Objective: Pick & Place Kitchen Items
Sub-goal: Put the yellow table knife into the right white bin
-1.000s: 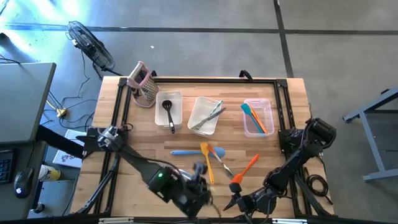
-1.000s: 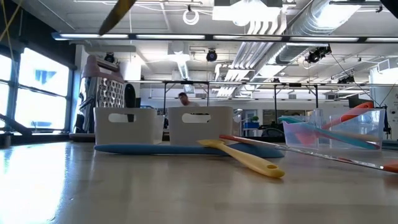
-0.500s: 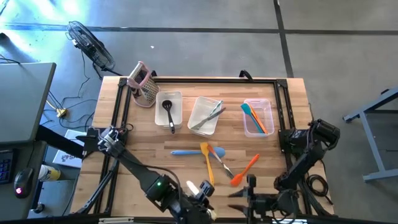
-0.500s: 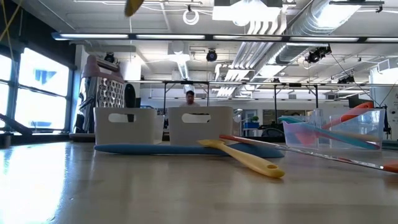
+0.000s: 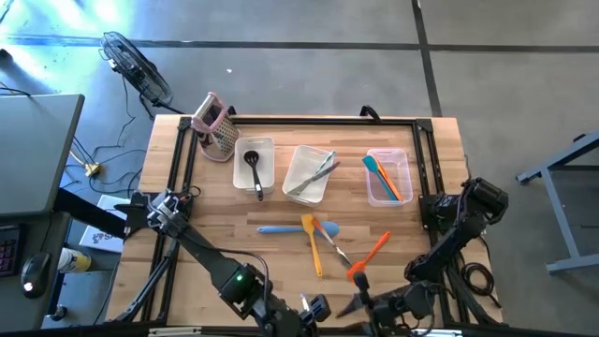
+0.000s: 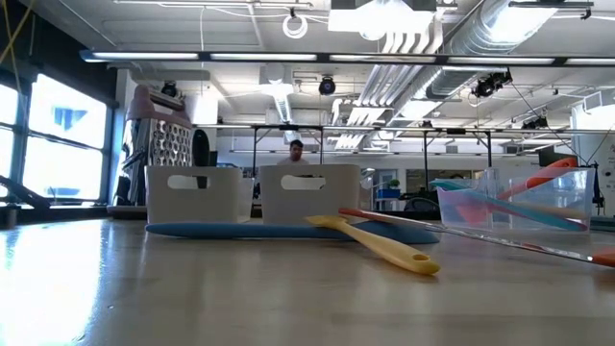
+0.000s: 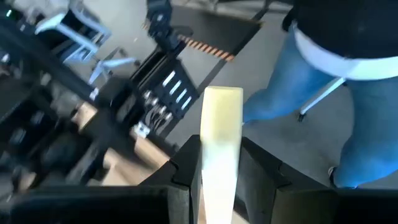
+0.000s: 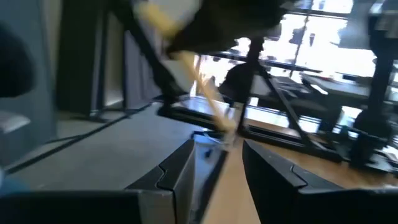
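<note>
Two hands meet at the front edge of the counter [image 5: 187, 197], where you see both arms folded low and turned towards each other. Your left hand [image 7: 221, 163] is pressed together on a pale yellow spatula [image 7: 222, 124], whose flat blade stands up between the two dark fingers [image 7: 186, 171]. Behind it, off the counter, a person in blue jeans [image 7: 311, 93] stands on the floor.

Your right hand [image 8: 217, 152] has its fingers [image 8: 177, 177] spread. The thin handle of that same yellow spatula slants down towards the gap between them. Whether it touches them you cannot tell.

Three bins sit in a row across the back half of the counter:
- The left bin [image 5: 267, 145] holds a black ladle [image 5: 254, 164].
- The middle bin [image 5: 298, 159] holds metal tongs [image 5: 316, 173].
- The right bin [image 5: 404, 178] holds a teal spatula [image 5: 376, 173] and an orange one side by side.

Four more utensils lie loose on the wood in front of the bins:
- a blue spatula [image 5: 279, 228];
- a second yellow spatula [image 5: 313, 248];
- a metal-handled one [image 5: 329, 234] crossing just beside the yellow one;
- an orange spatula [image 5: 372, 253], nearest your right arm.

At the back left corner, a metal grater with a pink handle [image 5: 217, 129] stands just beside the left bin.
</note>
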